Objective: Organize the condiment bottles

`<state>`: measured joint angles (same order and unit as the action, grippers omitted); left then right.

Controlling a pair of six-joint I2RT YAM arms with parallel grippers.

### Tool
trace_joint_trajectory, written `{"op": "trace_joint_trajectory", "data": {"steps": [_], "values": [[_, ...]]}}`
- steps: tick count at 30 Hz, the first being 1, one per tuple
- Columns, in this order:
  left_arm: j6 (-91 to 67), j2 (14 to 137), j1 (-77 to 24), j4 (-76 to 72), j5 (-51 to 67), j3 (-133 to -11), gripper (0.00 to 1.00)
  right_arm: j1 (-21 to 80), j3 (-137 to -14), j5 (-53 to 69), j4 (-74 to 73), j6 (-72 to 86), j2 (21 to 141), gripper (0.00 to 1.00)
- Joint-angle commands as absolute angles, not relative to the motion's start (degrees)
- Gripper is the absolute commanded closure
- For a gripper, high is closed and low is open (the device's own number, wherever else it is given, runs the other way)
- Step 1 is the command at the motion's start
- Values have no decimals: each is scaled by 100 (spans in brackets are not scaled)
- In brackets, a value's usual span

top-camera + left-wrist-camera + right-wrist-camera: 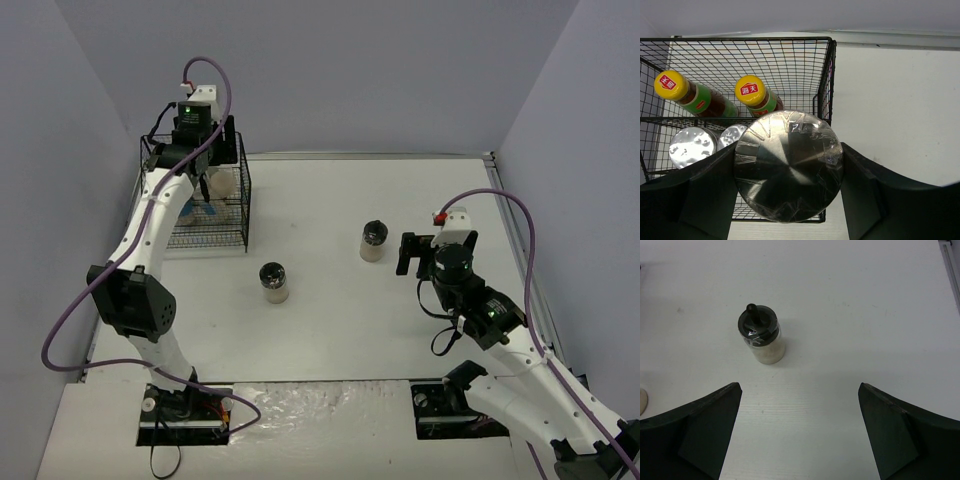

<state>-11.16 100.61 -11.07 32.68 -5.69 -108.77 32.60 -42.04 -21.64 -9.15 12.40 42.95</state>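
The left jaws are clamped on a silver-lidded spice jar (788,166), one jaw on each side of it. A corner of the black wire rack (826,75) lies just below them. The jar hangs upright, with its long axis vertical and its lid toward the wrist. If it is let go here, I think it may strike the rack's rim or the neighbour jar (732,136) below and tip over. The right jaws stand wide apart and hold nothing. A black-lidded jar (761,335) stands upright on the table (865,300) ahead of them, not touched.
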Motion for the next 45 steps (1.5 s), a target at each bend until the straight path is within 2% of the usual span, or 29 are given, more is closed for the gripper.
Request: {"op": "trace_joint_trajectory", "data": {"steps": [1,22,28,38,43,45], "values": [[-1104,9840,-1056,2544,-631,-10996,100,3226,-4245,-2178,-642,1292,4387,0],[-1573,10345,-1187,2233,-352,-10494,100,3226,-4228,-2127,-615,1283,4395,0],[-1707,10374,-1187,2180,-281,-10333,93,3226,-4217,-2108,-607,1292,4384,0],[-1768,10465,-1195,2245,-252,-10186,72,3226,-4202,-2066,-590,1292,4393,0],[-1690,10344,-1195,2355,-363,-10247,52,3226,-4201,-2048,-588,1292,4387,0],[-1656,10251,-1195,2363,-378,-10296,39,3224,-4208,-2041,-580,1292,4386,0]]}}
